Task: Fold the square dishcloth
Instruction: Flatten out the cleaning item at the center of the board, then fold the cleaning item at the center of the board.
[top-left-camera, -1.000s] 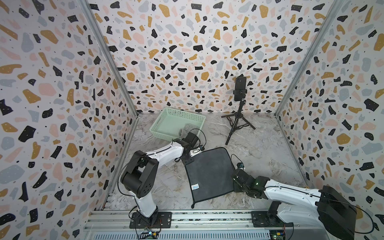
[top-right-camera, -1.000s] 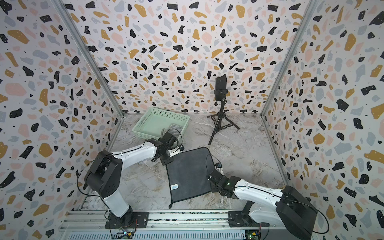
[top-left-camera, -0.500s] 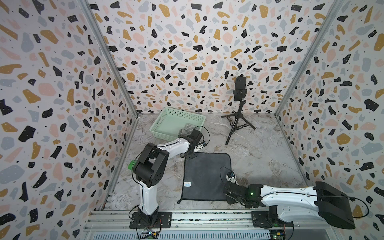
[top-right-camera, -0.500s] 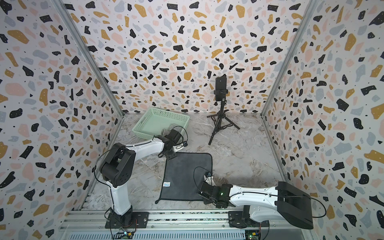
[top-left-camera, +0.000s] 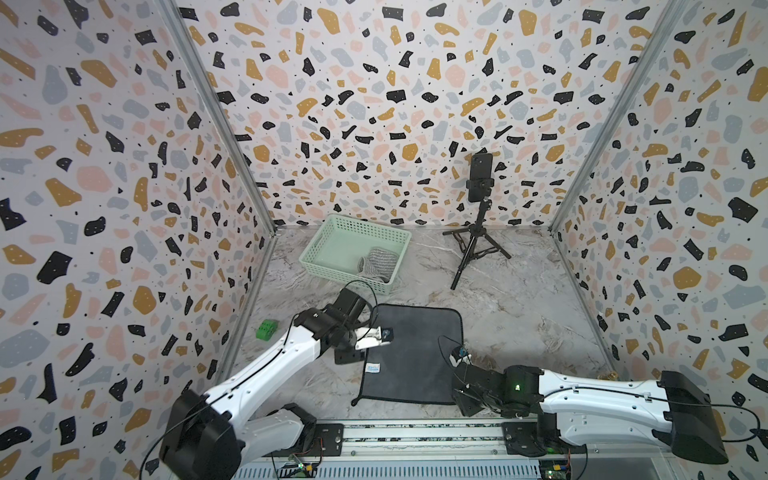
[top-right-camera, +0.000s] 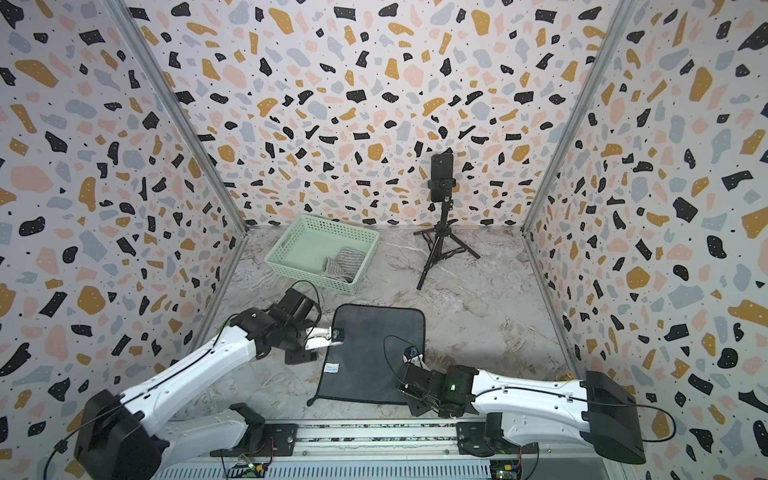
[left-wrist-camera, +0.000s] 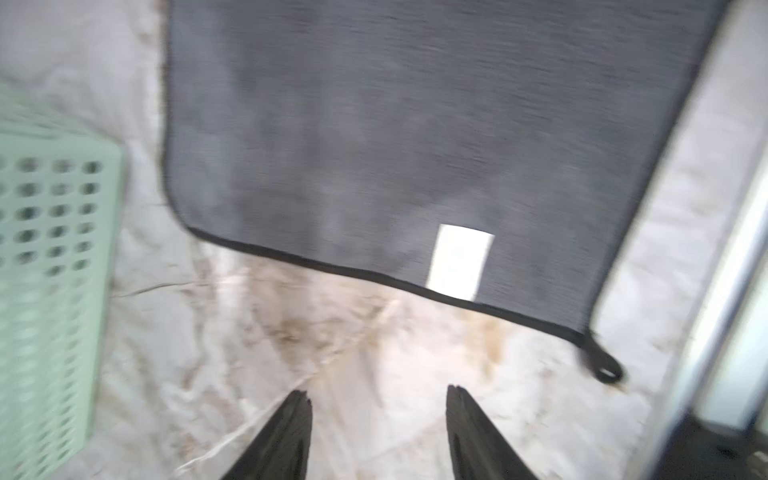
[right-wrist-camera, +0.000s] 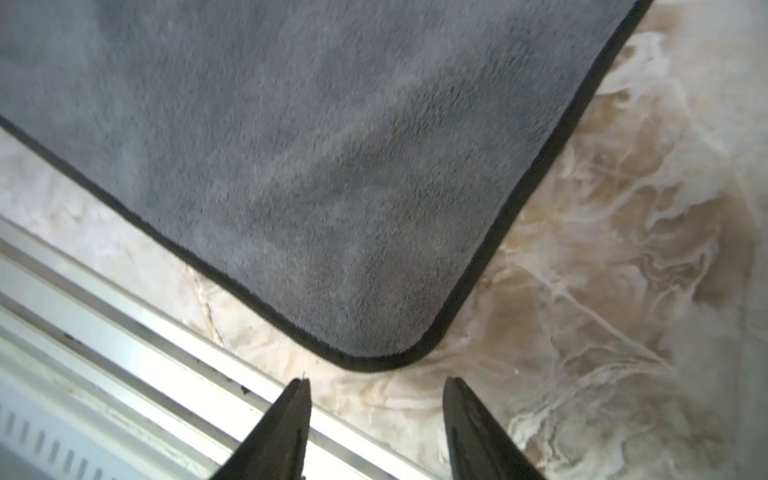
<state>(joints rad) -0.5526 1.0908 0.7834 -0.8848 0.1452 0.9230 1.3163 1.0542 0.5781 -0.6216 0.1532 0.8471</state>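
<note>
Currently: dishcloth (top-left-camera: 415, 353) (dark grey, black piping) lies spread flat on the marble floor (top-left-camera: 519, 316), on the robot side of the mint basket (top-left-camera: 332, 276), close to it but not touching. In both top views its far edge runs just short of the basket's near corner. White label (left-wrist-camera: 459, 262) sits on the cloth edge on the basket's side. Hanging loop (left-wrist-camera: 606, 370) is at the end of that edge away from the basket.

Left gripper (left-wrist-camera: 378, 419): jaws parted, nothing between them. It hangs over bare floor just off the labelled edge, with the basket wall off to one side in the wrist view. That view is motion-blurred.

Right gripper (right-wrist-camera: 376, 419): jaws parted, empty, just off the rounded cloth corner farthest from the basket, not touching the piping.

Basket holds a striped grey cloth (top-left-camera: 378, 264) against its wall nearest the dishcloth.
</note>
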